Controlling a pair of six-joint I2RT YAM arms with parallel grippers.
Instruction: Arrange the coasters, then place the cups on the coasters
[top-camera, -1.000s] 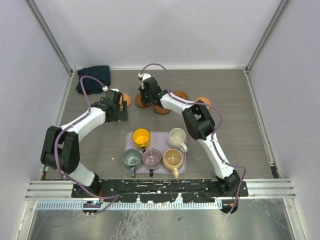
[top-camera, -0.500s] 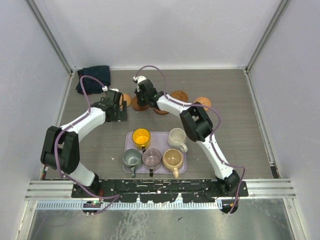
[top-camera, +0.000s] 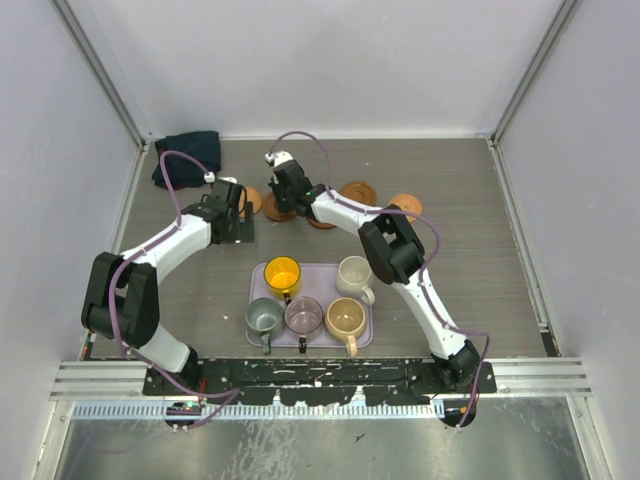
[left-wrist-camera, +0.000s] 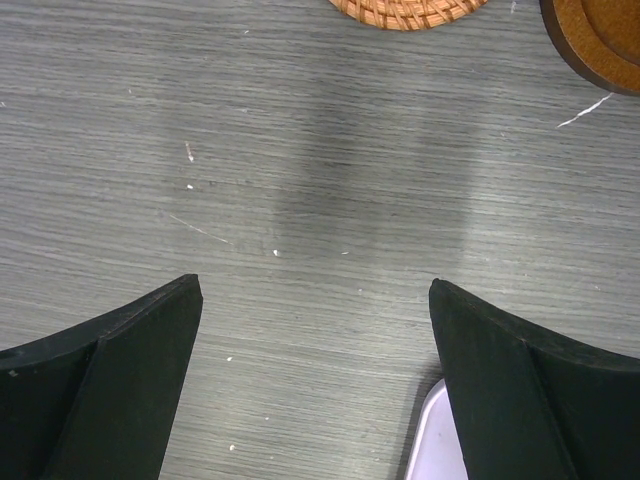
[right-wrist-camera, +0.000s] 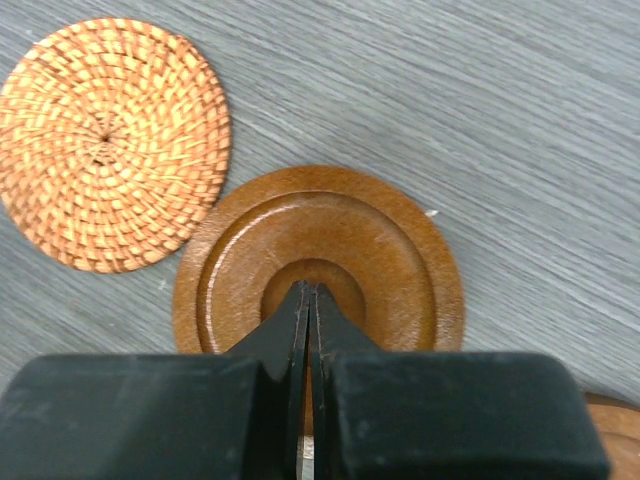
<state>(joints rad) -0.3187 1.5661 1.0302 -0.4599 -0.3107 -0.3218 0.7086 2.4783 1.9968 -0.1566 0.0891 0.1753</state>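
Note:
My right gripper (right-wrist-camera: 308, 290) is shut, its tips resting on the centre of a dark brown rimmed coaster (right-wrist-camera: 330, 240). That coaster (top-camera: 277, 211) lies next to a woven orange-tan coaster (right-wrist-camera: 110, 140), almost touching it. More coasters lie to the right: two dark ones (top-camera: 323, 221) (top-camera: 357, 192) and a woven one (top-camera: 405, 206). My left gripper (left-wrist-camera: 315, 290) hangs open over bare table just left of them (top-camera: 231, 213), holding nothing. Five cups stand on the lilac tray (top-camera: 366, 335): yellow-orange (top-camera: 283, 272), cream (top-camera: 353, 272), grey-green (top-camera: 264, 316), purplish (top-camera: 303, 315), tan (top-camera: 345, 318).
A dark cloth (top-camera: 187, 157) lies bunched in the far left corner. Metal frame rails and grey walls close in the table on three sides. The tray's corner (left-wrist-camera: 435, 440) shows beside my left gripper's right finger.
My right gripper has shifted a little to the left, and the dark coaster under its tips has slid with it toward the woven one. The left arm has stayed put.

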